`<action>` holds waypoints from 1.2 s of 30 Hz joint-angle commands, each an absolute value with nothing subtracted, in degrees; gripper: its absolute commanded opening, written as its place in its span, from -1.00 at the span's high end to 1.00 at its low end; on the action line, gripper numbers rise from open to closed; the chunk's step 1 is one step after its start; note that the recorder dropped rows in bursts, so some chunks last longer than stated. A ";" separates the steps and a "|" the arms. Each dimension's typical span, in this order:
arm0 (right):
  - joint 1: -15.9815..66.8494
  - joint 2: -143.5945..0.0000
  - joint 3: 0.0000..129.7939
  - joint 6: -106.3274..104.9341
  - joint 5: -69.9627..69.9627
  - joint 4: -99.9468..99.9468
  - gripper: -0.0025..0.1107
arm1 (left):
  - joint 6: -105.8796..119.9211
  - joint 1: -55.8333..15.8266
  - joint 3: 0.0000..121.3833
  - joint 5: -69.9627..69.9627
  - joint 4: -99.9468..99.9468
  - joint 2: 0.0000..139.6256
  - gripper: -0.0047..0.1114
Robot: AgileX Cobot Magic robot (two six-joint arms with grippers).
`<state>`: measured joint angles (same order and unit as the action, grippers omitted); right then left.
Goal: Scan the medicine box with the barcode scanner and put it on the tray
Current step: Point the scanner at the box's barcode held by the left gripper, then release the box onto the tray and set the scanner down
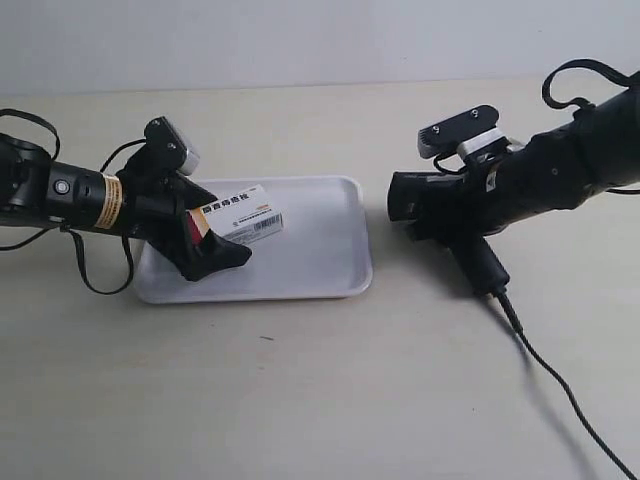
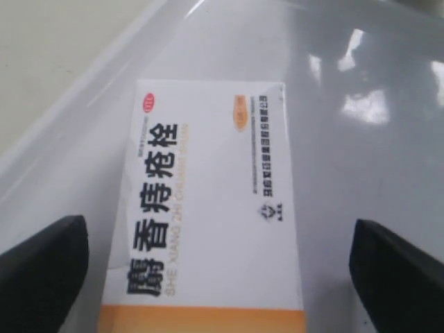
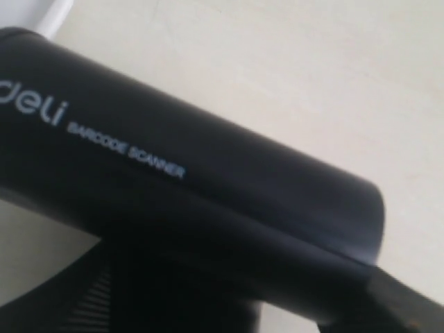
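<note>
The white medicine box [image 1: 240,215] with Chinese lettering lies over the left part of the white tray [image 1: 320,250], its barcode side facing the exterior view. In the left wrist view the box [image 2: 208,208] sits between my left gripper's [image 2: 218,277] black fingers [image 2: 41,270], with a gap on each side, so that gripper is open. I cannot tell whether the box rests flat on the tray [image 2: 361,173]. To the right of the tray, my right gripper [image 1: 450,215] is shut on the black barcode scanner [image 1: 405,200], whose head points toward the tray. The scanner body [image 3: 208,208] fills the right wrist view.
The scanner's black cable [image 1: 560,385] trails from the handle [image 1: 487,268] across the beige table toward the front right corner. The left arm's own cables loop beside the tray's left edge.
</note>
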<state>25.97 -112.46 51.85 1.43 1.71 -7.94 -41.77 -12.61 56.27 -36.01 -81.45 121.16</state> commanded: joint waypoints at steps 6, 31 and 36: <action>25.96 -112.82 52.38 3.03 0.00 -7.57 -0.64 | -42.28 -12.76 56.29 -36.71 -83.03 121.37 -0.77; 25.96 -69.45 52.38 3.03 19.01 -5.99 -0.08 | -66.64 -12.66 53.33 -43.91 -99.95 91.63 0.54; 25.96 -63.03 50.86 4.50 18.92 -5.99 0.70 | -69.14 -12.56 49.51 -43.23 -99.95 83.44 0.89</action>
<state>25.97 -66.08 51.98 3.25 19.33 -5.91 -67.11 -12.61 51.79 -43.47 -99.63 87.85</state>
